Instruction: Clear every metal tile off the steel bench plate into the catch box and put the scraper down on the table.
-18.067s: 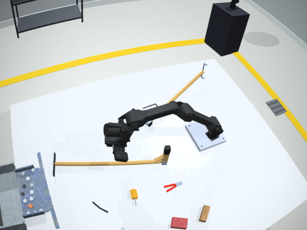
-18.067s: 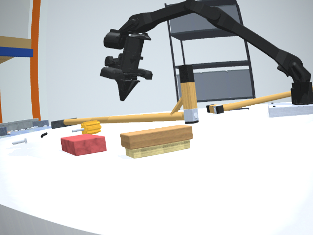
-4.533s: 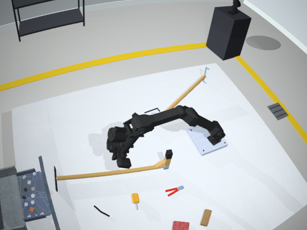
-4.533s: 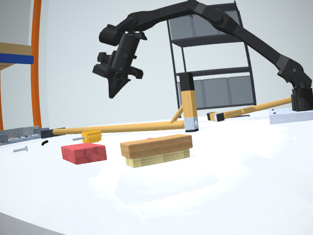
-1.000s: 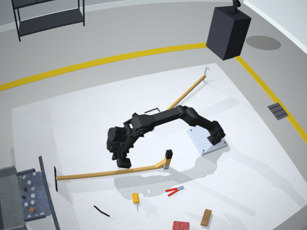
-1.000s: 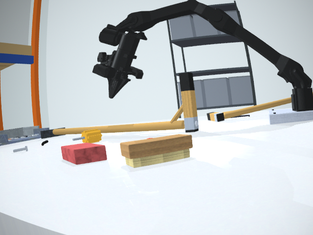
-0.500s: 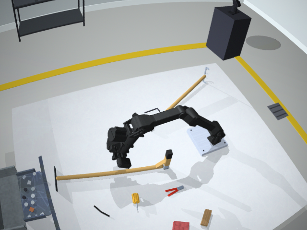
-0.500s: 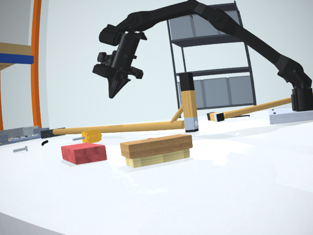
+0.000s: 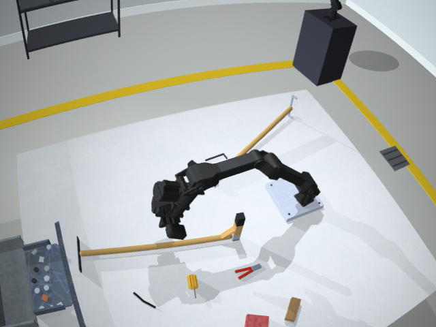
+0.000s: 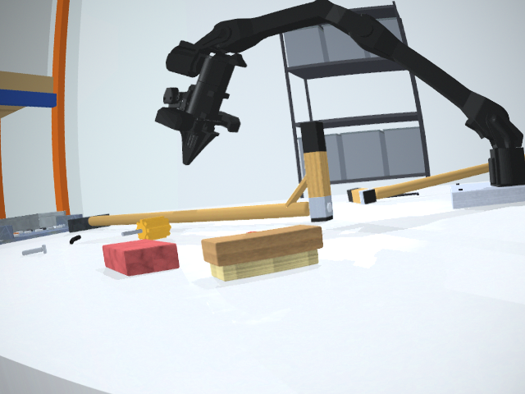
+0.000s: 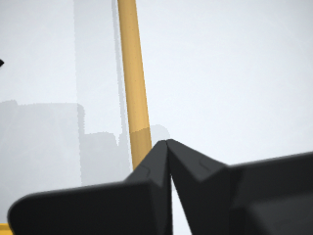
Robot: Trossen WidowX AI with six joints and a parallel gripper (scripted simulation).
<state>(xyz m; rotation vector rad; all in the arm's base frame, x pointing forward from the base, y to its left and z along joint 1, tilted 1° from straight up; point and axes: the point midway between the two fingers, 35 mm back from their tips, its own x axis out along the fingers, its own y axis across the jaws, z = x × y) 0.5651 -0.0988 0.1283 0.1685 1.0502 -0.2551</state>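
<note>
We're in an industrial workshop: a curving yellow painted line (image 9: 151,86) crosses the grey floor, a dark metal shelving unit (image 9: 73,32) (image 10: 360,68) stands behind, and an orange steel upright (image 10: 60,127) rises nearby.
</note>
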